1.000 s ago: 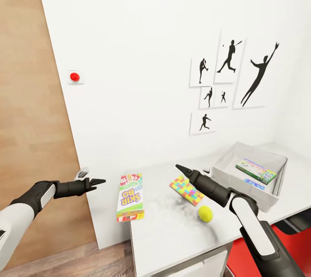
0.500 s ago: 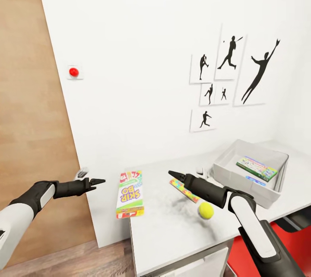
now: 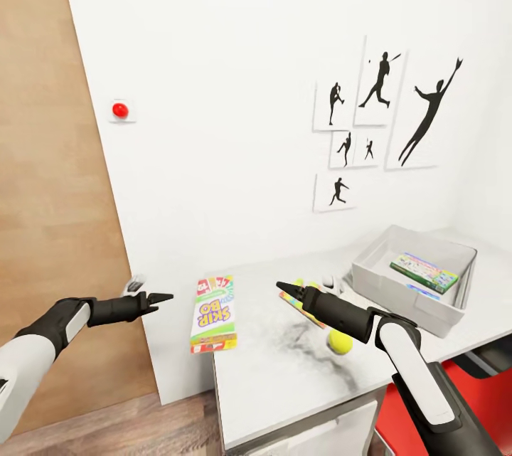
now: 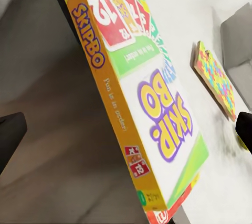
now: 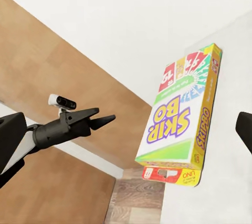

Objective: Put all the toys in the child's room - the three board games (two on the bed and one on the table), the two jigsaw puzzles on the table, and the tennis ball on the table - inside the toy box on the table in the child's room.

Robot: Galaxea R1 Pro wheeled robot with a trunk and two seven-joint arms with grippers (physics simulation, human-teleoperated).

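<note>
the light grey tray-like toy box point(image 3: 455, 303) sits on the white-grey table point(image 3: 284, 385), behind and to the right of the right pincer point(image 3: 283, 289); inside it lie a green-edged printed game box point(image 3: 425, 271) and a small blue one point(image 3: 419, 290). the right pincer's tips look closed on nothing, hovering just in front of the multicoloured jigsaw puzzle board point(image 3: 297, 299), with the yellow-green tennis ball point(image 3: 340, 342) beside its forearm. the left pincer point(image 3: 165, 297), open and empty, points at the yellow-green skip-bo game box point(image 3: 213, 314) overhanging the table's corner.

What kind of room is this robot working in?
Probably a child's bedroom or playroom: a Skip-Bo game box lies on the white desk, a grey toy bin holds more games, and sports silhouette pictures decorate the wall.
</note>
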